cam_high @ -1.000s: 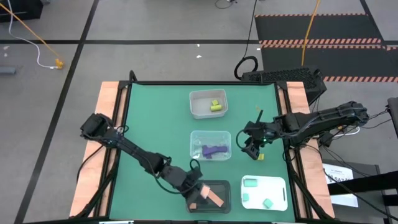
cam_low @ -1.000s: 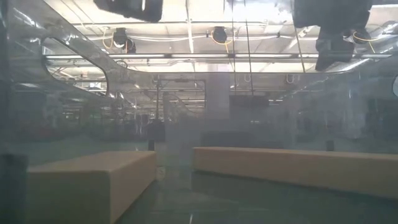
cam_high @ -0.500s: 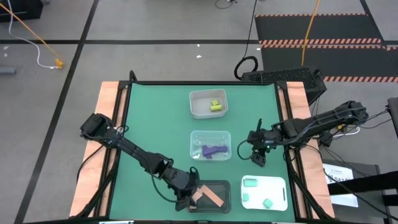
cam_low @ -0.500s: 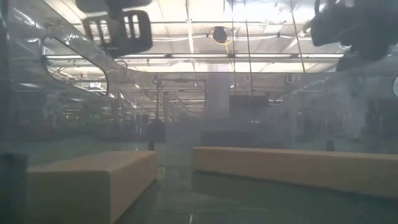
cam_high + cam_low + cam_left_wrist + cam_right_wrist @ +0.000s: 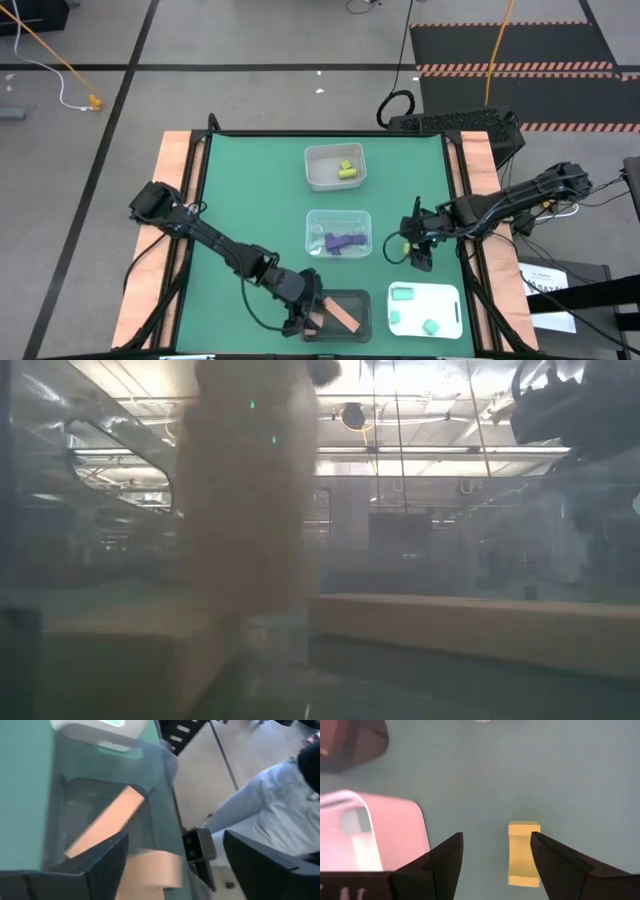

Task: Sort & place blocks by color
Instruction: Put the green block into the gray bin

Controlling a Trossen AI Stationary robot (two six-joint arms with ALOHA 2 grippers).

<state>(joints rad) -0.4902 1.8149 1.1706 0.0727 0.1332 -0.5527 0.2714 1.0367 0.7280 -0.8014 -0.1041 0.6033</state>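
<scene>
My left gripper (image 5: 300, 320) (image 5: 175, 837) hangs open over the near-left end of the black tray (image 5: 352, 298). A short salmon block (image 5: 152, 869) shows between its fingers, close to one of them. The same block fills the low view as a tall blurred shape (image 5: 250, 490). A long salmon block (image 5: 106, 822) lies slanted on the tray floor. My right gripper (image 5: 415, 252) (image 5: 495, 840) is open, low over a yellow block (image 5: 524, 852) that lies flat on the green table between its fingers, apart from both. My left gripper's fingers stand wide apart. The short salmon block (image 5: 135, 862) shows right beside one finger (image 5: 102, 860). I cannot tell whether it touches that finger.
A pale tray (image 5: 335, 182) with yellow-green blocks stands at the far middle. Nearer is a clear tray (image 5: 338, 217) with purple blocks. A white tray (image 5: 445, 300) with mint blocks stands at the near right, close to my right gripper. A person shows beyond the table in the left wrist view.
My left gripper has gone a little toward the table's near edge over the black tray, and a salmon block has come down in front of the low camera. My right gripper has gone toward the near edge and down to the yellow block.
</scene>
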